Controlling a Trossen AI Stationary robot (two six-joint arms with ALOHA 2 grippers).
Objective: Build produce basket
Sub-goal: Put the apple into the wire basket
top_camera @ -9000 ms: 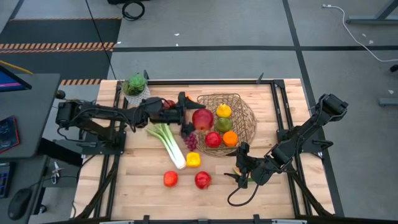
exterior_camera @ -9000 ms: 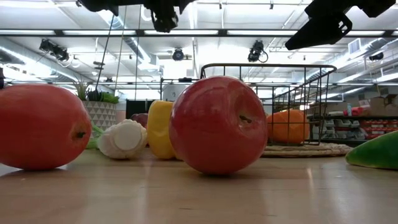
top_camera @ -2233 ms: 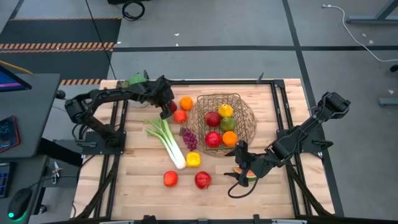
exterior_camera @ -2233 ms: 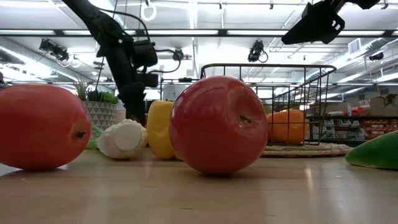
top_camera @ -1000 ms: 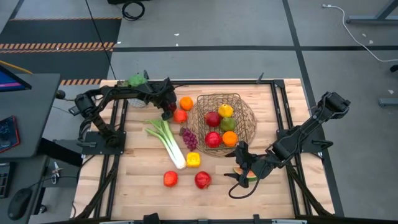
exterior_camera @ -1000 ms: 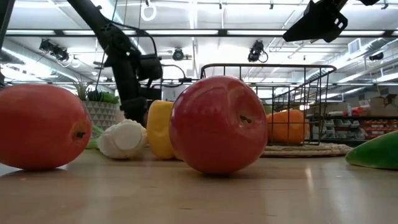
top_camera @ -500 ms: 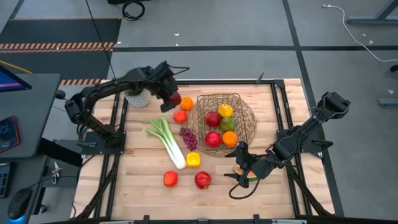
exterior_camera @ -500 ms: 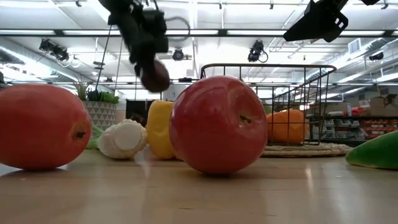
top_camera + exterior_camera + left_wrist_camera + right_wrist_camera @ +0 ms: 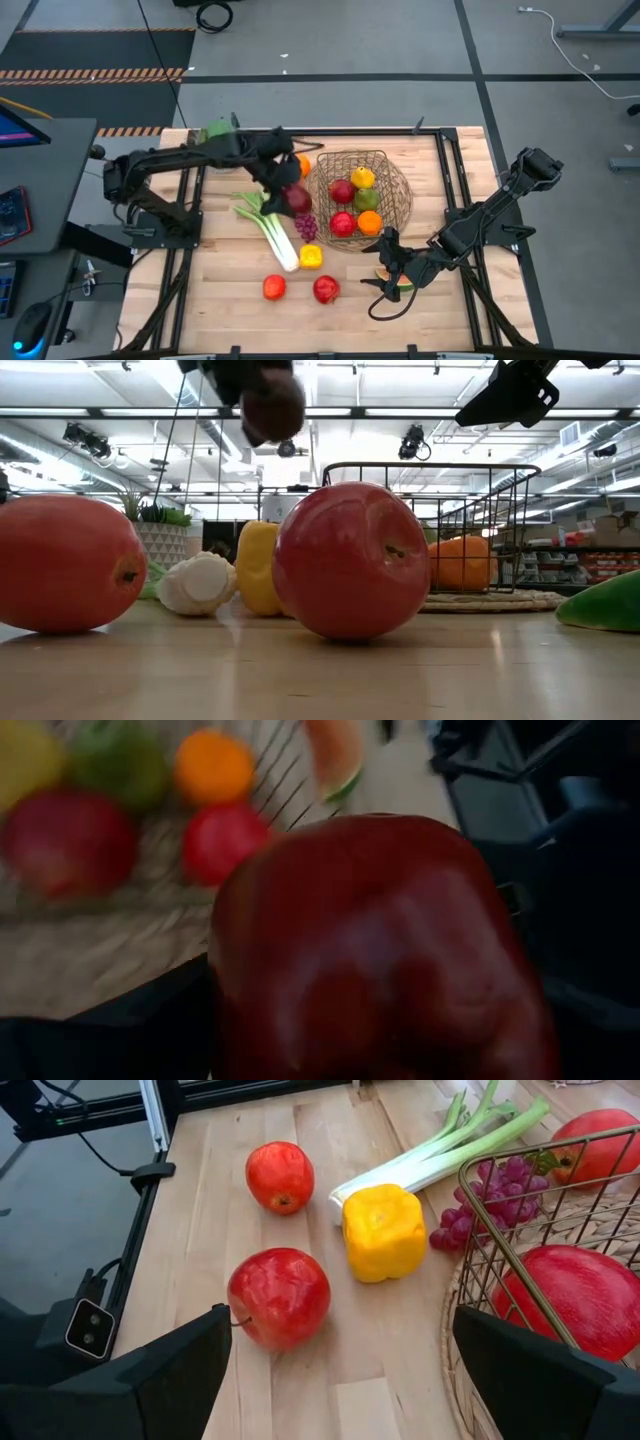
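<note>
Now, nearest the table's front edge: two red fruits, one at left and an apple beside it, loose on the wood, with the yellow pepper just behind. The right gripper waits well above the table at front right, jaws wide and empty, the watermelon slice right by it. Mid-table lie the leek and grapes. Above them the left gripper carries a dark red apple, fingers clamped round it, raised clear of the table and just left of the basket. The basket already holds several fruits; an orange sits outside at its far-left rim. Step in hand, likely: carry the apple over the rim. Best to clear the wire wall first, aim for the bare patch, lower before letting go so it doesn't roll or knock the others.
</note>
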